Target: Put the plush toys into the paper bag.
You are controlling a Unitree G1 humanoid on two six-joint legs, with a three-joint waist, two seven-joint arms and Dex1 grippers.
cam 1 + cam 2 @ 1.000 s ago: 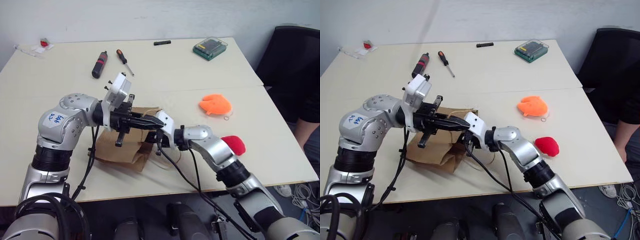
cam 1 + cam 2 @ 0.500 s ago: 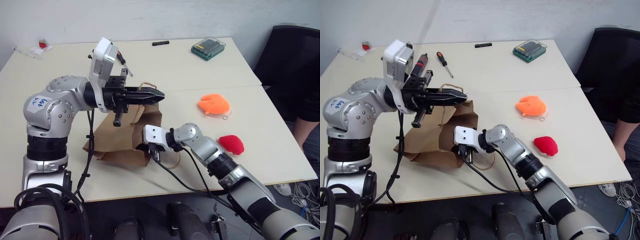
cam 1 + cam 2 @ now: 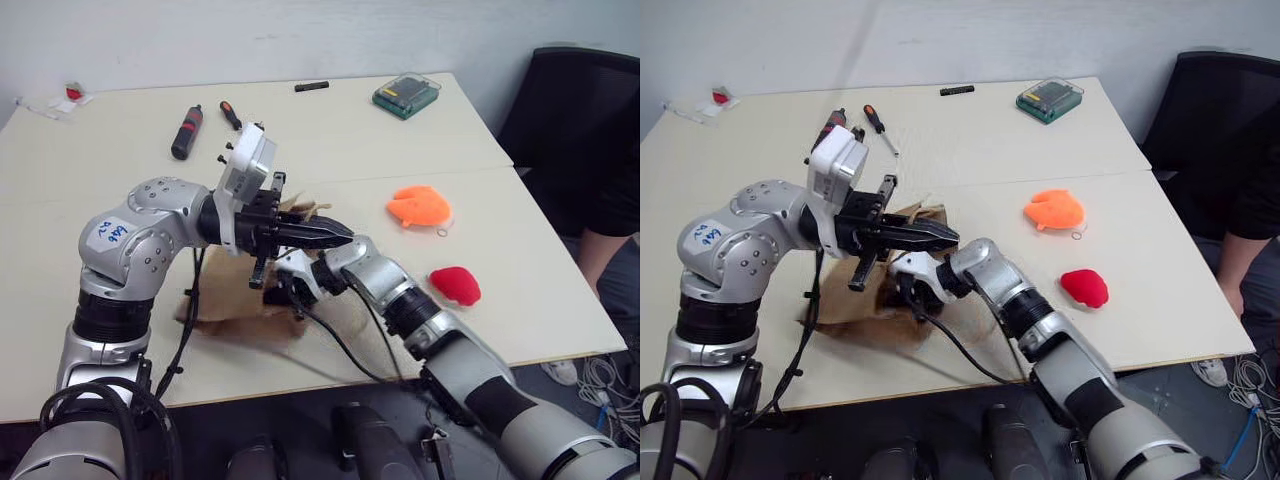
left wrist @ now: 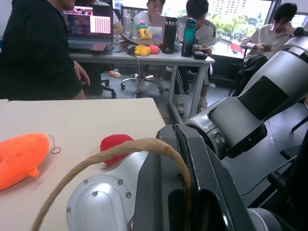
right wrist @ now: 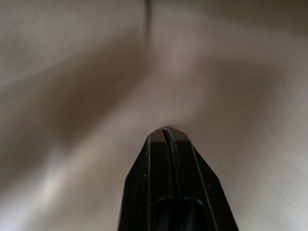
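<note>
light: even, bright | shadows: soft | right wrist view: blurred brown | left wrist view: window glare

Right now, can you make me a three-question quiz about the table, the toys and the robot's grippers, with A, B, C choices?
1. Where is the orange plush toy?
A. inside the paper bag
B. on the table, apart from the bag
C. in a gripper

2. How many plush toys lie on the table?
A. one
B. two
C. four

3. What is the left gripper doing?
A. shut on the bag's cord handle
B. wide open over the red toy
C. holding a screwdriver

Answers:
1 B: the orange toy lies on the bare tabletop, well to the side of the paper bag.
2 B: the orange one and the red plush toy both lie there.
3 A: in the left wrist view the cord handle loops up and ends between the shut fingers.
</note>
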